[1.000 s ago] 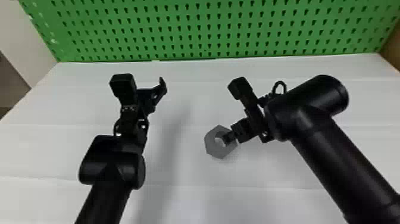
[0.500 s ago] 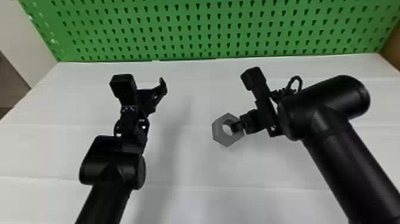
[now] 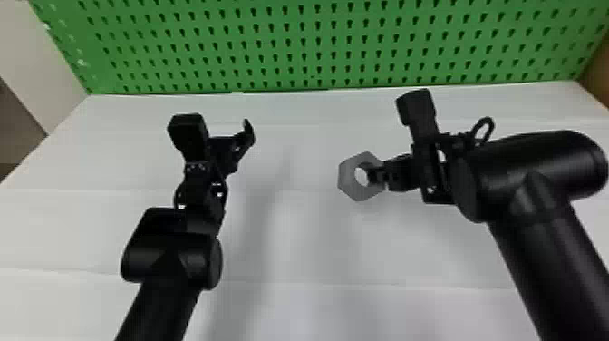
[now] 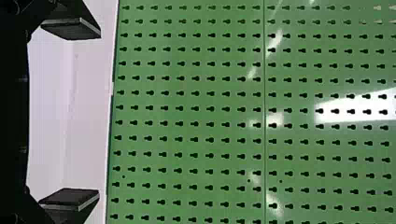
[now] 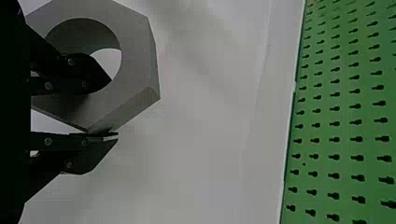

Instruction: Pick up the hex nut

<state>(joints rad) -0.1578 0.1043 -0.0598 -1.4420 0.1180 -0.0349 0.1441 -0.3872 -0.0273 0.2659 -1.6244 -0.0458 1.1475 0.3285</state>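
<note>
Now, hex nut (image 3: 348, 177): a gray six-sided ring, pinched by your robot over the white table, a little right of center and well apart from the left arm. Its flat face and round hole are turned up toward you in the head view.

Right gripper (image 3: 379, 176): coming in from the right, its jaws closed on one side of the ring. You see one finger (image 5: 86, 74) through the hole and the other finger (image 5: 88, 156) pressed against the outer wall, with the metal between them.

Left gripper (image 3: 226, 143): over the left part of the table, jaws spread wide. In the left wrist view, nothing sits between its two fingers (image 4: 70, 29), and you look past them toward the far side.

Table (image 3: 294, 254): white and lightly creased, with a soft shadow running across it between your two arms.

Pegboard (image 3: 299, 45): green, with rows of dark keyhole slots, standing upright along the table's far edge.

Cable loop (image 3: 486, 131): black, curving up on the far side of your right arm, near the wrist.

Wall (image 3: 38, 59): pale, at far left beside the green panel.
</note>
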